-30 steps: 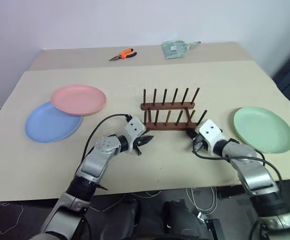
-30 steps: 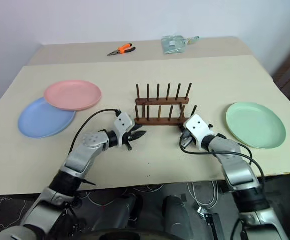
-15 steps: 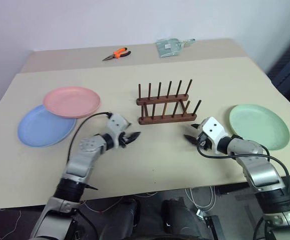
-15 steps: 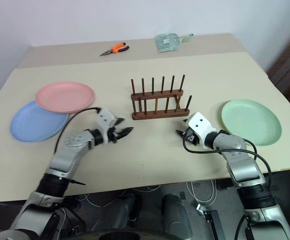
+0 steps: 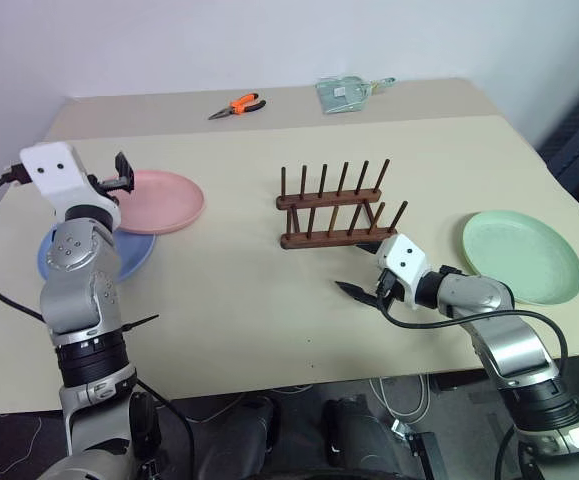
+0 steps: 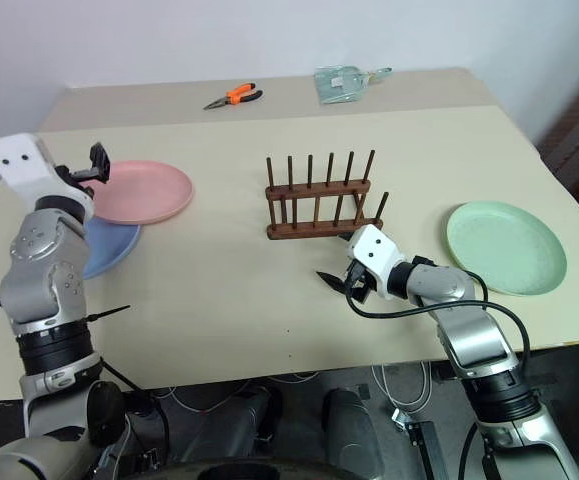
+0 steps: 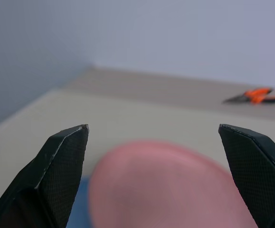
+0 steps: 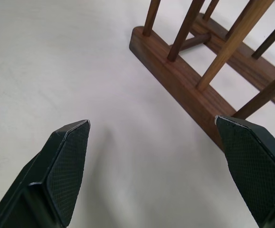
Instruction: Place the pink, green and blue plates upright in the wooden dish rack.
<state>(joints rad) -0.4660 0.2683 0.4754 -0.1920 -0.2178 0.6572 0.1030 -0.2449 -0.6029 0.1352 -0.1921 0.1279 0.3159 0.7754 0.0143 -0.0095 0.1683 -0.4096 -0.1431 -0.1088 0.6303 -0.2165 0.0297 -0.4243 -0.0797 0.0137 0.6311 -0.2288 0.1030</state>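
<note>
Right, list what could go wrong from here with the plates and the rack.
1. The pink plate overlaps the blue plate; lifting it with the open left gripper may drag the blue one.
2. The open right gripper sits close to the wooden dish rack; a swing could shove it.
3. The rack looks shorter than a plate, so plates might tip.

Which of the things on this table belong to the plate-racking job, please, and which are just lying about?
Part of the job:
pink plate
blue plate, partly under the pink one
green plate
wooden dish rack, no plate in it yet

Just lying about:
orange-handled pliers, at the far edge of the table
clear packet, also at the far edge
</note>
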